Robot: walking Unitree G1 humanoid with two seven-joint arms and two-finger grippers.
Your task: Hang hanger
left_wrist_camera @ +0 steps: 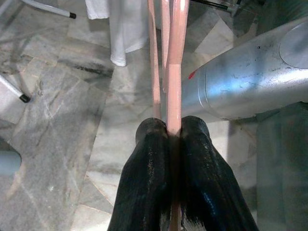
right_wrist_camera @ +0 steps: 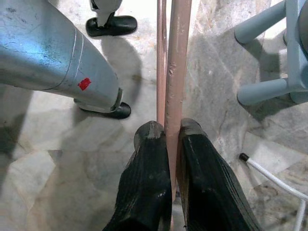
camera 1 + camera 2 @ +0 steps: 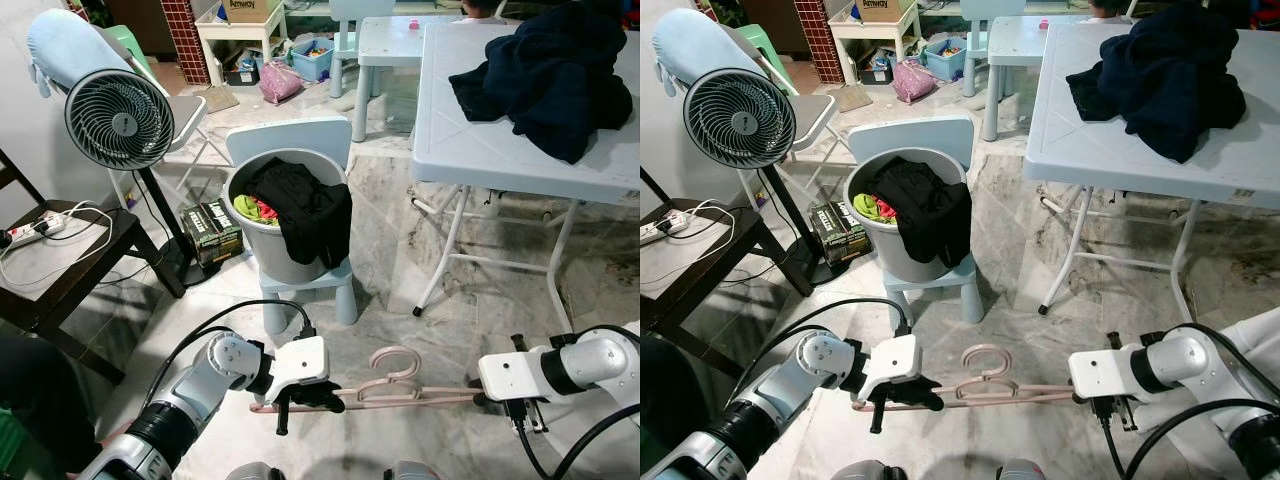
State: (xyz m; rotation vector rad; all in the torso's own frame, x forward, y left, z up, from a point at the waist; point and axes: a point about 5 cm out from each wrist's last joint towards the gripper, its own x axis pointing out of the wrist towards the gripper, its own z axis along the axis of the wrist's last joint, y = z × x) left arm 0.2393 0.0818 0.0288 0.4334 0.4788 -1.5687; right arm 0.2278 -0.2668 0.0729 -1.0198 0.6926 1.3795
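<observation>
You have the pink hanger (image 3: 385, 385) held level low over the marble floor (image 3: 400, 260) in front of the grey laundry bin (image 3: 285, 245), your left gripper (image 1: 173, 132) clamped on one end and your right gripper (image 2: 171, 127) pinching the other.

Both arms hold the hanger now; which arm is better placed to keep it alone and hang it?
Probably the left. The left gripper grips the hanger nearer its hook, so it should stay balanced. The right gripper holds the far end. No rail is visible.
</observation>
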